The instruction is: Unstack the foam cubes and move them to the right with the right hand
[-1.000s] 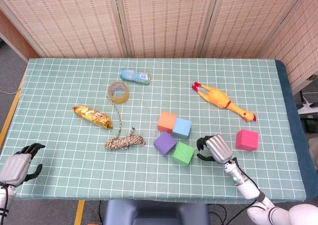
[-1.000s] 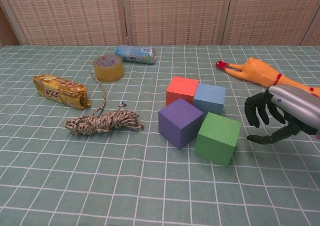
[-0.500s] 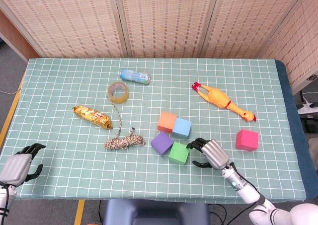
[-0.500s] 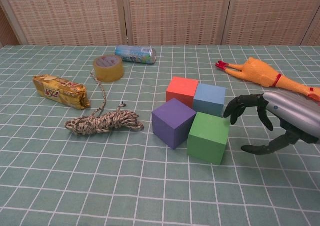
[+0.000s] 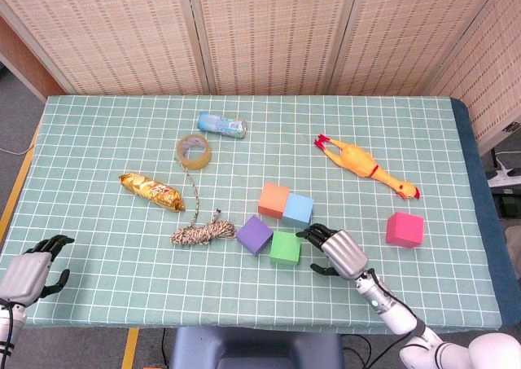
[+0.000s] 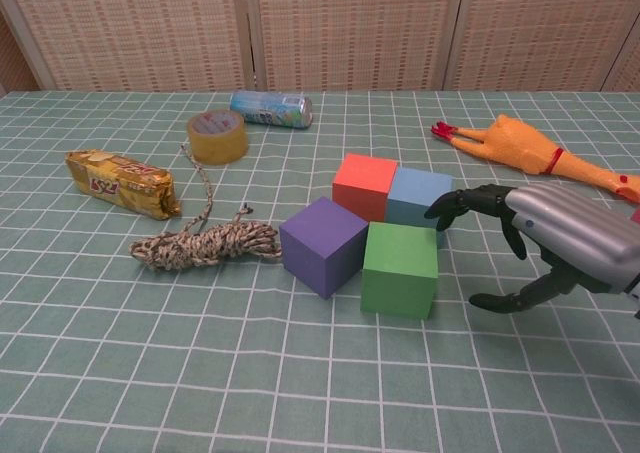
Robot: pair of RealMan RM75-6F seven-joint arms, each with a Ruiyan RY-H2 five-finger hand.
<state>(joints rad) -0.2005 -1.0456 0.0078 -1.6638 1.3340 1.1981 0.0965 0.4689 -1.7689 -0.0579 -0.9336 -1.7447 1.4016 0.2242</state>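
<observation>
Right hand (image 6: pixel 555 243) spread wide, empty, w/ fingertips by green cube (image 6: pixel 399 270); purple cube (image 6: pixel 320 246) beside it, rope (image 6: pixel 205 244) just left; left hand (image 5: pixel 28 265) loosely curled, empty.

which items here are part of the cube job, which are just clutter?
Job:
purple cube
green cube
orange cube
blue cube
pink cube, already off to the right
right hand, open beside the green cube

Clutter:
rubber chicken
tape roll
rope bundle
snack packet
can
</observation>
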